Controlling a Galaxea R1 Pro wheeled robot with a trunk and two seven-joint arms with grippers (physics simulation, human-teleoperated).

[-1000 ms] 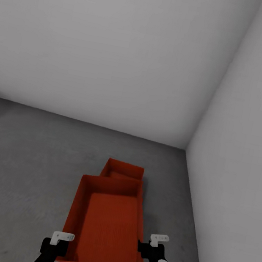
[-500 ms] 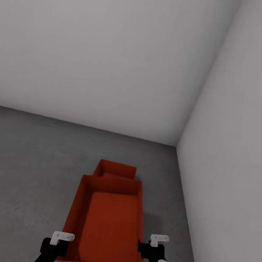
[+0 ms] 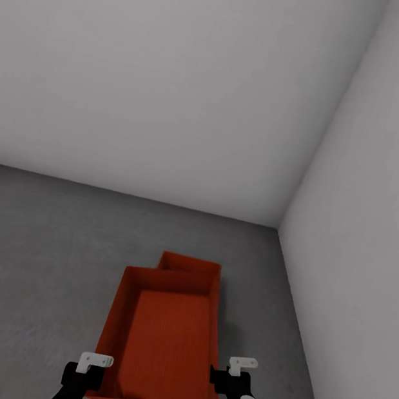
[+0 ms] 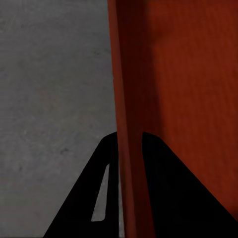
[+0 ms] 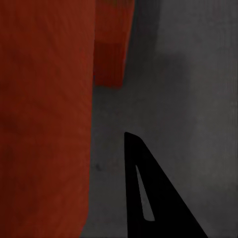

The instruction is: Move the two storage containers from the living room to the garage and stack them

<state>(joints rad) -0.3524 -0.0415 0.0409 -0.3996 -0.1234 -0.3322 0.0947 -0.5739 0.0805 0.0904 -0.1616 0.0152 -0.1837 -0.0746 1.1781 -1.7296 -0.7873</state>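
Observation:
An orange-red storage container (image 3: 161,343) hangs in front of me over the garage's dark-grey concrete floor (image 3: 31,261), held by its two long walls. My left gripper (image 3: 92,372) is shut on the left wall, and the left wrist view shows both black fingers (image 4: 106,193) straddling that wall (image 4: 130,99). My right gripper (image 3: 221,377) grips the right wall near the front corner; in the right wrist view one finger (image 5: 148,198) shows beside the wall (image 5: 44,124). The second container (image 3: 193,266) (image 5: 112,44) rests on the floor just beyond, mostly covered by the held one.
A pale-grey back wall (image 3: 166,89) meets a pale-grey right wall (image 3: 373,256) in a corner just beyond the containers. Open concrete floor stretches away to the left.
The whole view has swung right, then back left. The held container keeps its place between the grippers. The container on the floor is now more covered by the held one.

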